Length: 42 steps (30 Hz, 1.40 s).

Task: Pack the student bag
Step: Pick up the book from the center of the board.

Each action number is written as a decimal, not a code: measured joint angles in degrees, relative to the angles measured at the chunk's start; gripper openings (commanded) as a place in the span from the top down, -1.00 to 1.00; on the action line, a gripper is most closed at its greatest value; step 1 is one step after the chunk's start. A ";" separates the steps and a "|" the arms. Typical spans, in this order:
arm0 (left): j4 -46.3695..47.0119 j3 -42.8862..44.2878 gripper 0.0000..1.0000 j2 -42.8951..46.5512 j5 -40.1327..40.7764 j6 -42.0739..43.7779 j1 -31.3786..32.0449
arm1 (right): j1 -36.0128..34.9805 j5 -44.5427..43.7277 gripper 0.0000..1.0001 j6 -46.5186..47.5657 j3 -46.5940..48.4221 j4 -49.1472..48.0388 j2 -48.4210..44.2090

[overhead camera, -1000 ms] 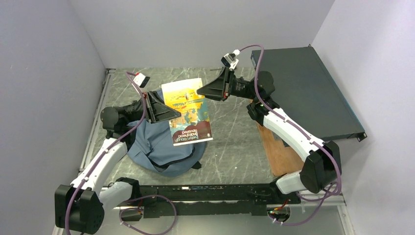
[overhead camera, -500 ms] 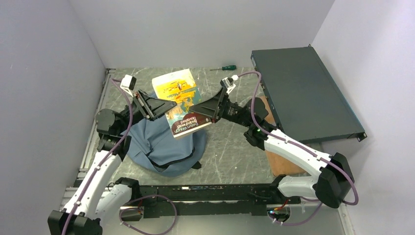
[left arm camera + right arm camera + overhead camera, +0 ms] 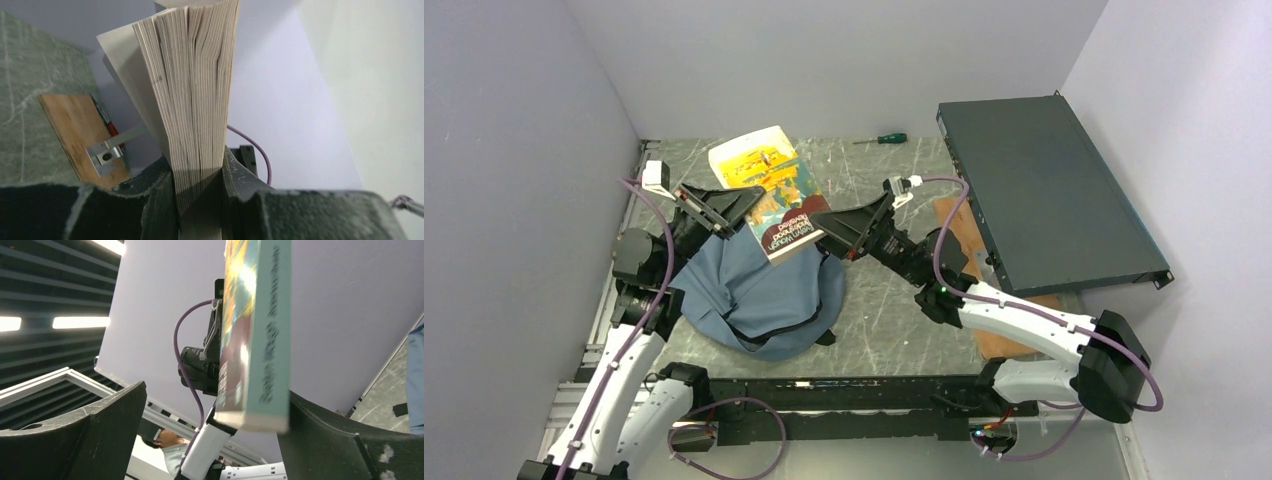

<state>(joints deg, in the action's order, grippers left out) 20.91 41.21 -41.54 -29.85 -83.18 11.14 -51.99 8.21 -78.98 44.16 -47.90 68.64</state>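
As seen from above, gripping with the left gripper a thick paperback book with a yellow, teal and maroon cover, fingers narrowed tight onto the cream page block along one long edge. Held clear of the marbled grey-green tabletop, cover up and tilted, near corner over the far edge of the soft grey-blue fabric backpack. Slumped flat on the tabletop in front of the left arm, that backpack, with a black zip line curving across its near side. Reaching in from the right with the right gripper, fingers spread wide to either side of the book's teal spine corner, gripping nothing; cannot tell from the wrist view whether one finger touches the cover. Off to the right, a flat dark grey metal box overlapping a thin brown wooden board. By the back wall, a small green-handled screwdriver, well apart from both grippers.
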 measured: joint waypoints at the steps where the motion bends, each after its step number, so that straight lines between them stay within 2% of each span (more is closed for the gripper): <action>1: -0.68 0.07 1.00 0.07 1.38 0.22 -0.17 | -0.42 -0.48 -0.94 -0.02 -0.39 0.02 -0.17; 4: -3.02 0.59 1.00 0.13 4.11 1.07 -0.28 | -0.61 -1.29 -0.92 -0.07 -0.63 -0.04 -0.39; 7: -3.41 0.94 1.00 0.04 4.79 1.25 -0.22 | -0.61 -1.75 -0.78 -0.33 -0.59 -1.03 0.09; 9: -3.23 0.94 1.00 0.04 5.03 1.01 -0.22 | -0.61 -1.70 -0.56 -0.96 0.04 -2.16 1.60; 13: -2.93 0.92 0.99 -0.31 5.64 0.87 -0.24 | -0.72 -1.66 0.11 -3.67 3.87 -4.79 7.87; 14: -2.95 0.92 0.84 -0.31 5.64 1.11 -0.24 | -0.74 -1.64 0.35 -4.17 4.50 -5.35 9.18; 15: -3.30 0.92 0.61 -0.31 5.77 1.36 -0.24 | -0.79 -1.73 0.55 -4.96 5.01 -5.77 10.51; 16: -3.87 0.94 0.35 -0.22 5.79 1.99 -0.24 | -0.83 -1.73 0.84 -5.70 5.20 -5.97 11.54; 17: -4.76 0.98 0.06 -0.07 5.88 2.71 -0.24 | -0.83 -1.77 1.00 -6.05 5.22 -6.05 12.09; 20: -14.10 3.23 -0.76 0.70 6.67 7.82 -0.39 | -0.31 -1.62 1.00 -7.69 5.22 -4.28 12.35; 21: -18.14 4.70 -0.93 0.76 6.95 10.40 -0.37 | 0.07 -1.33 1.00 -8.09 5.09 -3.41 11.89; 22: -24.52 7.13 -0.98 0.81 7.93 13.14 -0.24 | 1.11 -0.79 1.00 -8.66 4.74 -1.86 10.97; 26: -45.18 15.78 -0.99 0.39 14.75 24.24 -0.22 | 8.98 0.17 1.00 -10.60 2.67 6.99 4.79; 30: -58.80 18.51 -0.99 0.59 19.69 33.35 -0.37 | 18.75 2.38 1.00 -12.15 2.58 15.78 -0.52; 37: -61.92 13.97 -0.99 -1.42 9.53 46.64 1.03 | 24.35 13.49 1.00 -8.83 6.86 30.49 -1.60; 42: -65.02 14.38 -1.00 -10.10 13.03 51.74 14.84 | 26.18 19.58 1.00 -9.68 7.17 32.46 -1.64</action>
<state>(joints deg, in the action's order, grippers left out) -44.12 55.59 -51.64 -16.82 -31.44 25.98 -25.80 27.79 -88.66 51.33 -15.44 67.00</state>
